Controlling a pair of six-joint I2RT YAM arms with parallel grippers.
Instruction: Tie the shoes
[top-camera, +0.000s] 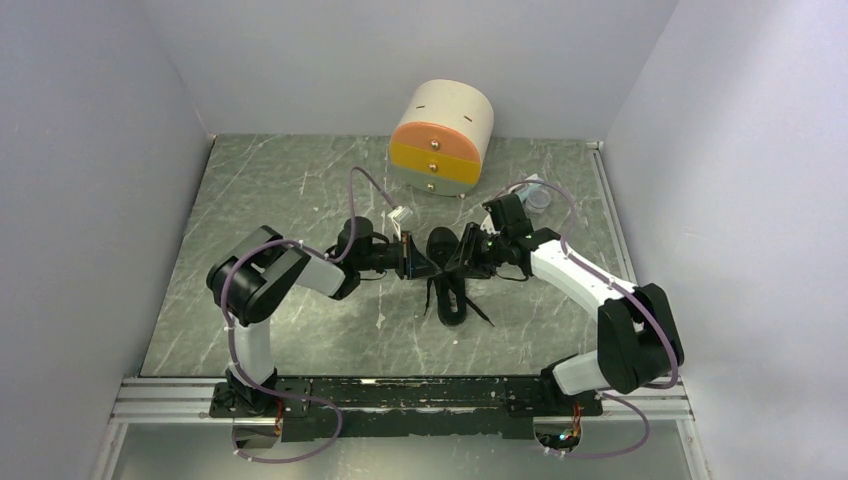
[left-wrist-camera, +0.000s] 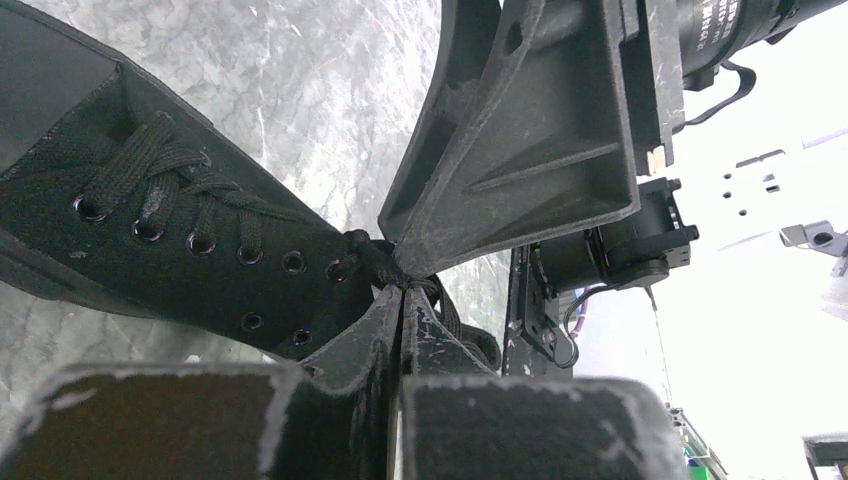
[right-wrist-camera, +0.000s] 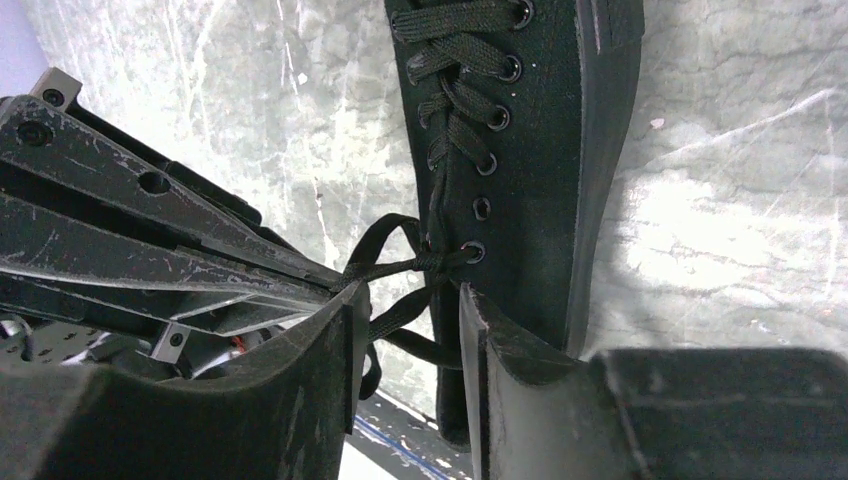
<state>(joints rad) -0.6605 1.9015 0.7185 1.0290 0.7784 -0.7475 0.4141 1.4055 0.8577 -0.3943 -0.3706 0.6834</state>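
A single black shoe (top-camera: 452, 300) is seen lying near the middle of the marbled surface (top-camera: 300, 200), in front of a round drawer box (top-camera: 442, 137) and between the two grippers. From above, its middle is covered by them, and its laces (right-wrist-camera: 400, 265) can hardly be made out against the black fabric. The left gripper (left-wrist-camera: 402, 296) is pressed together, and the laces are pinched at its tips just beside the last eyelets; how much lace lies inside is hidden. The right gripper (right-wrist-camera: 410, 300) is spread, with a strand of lace passing through the gap; whether either finger touches it cannot be told. The rest of the shoe is cut off by the frame edge in both wrist views. The lace bunch at the eyelets is too dark for a knot to be confirmed. The right side of the left wrist view is washed out to white.
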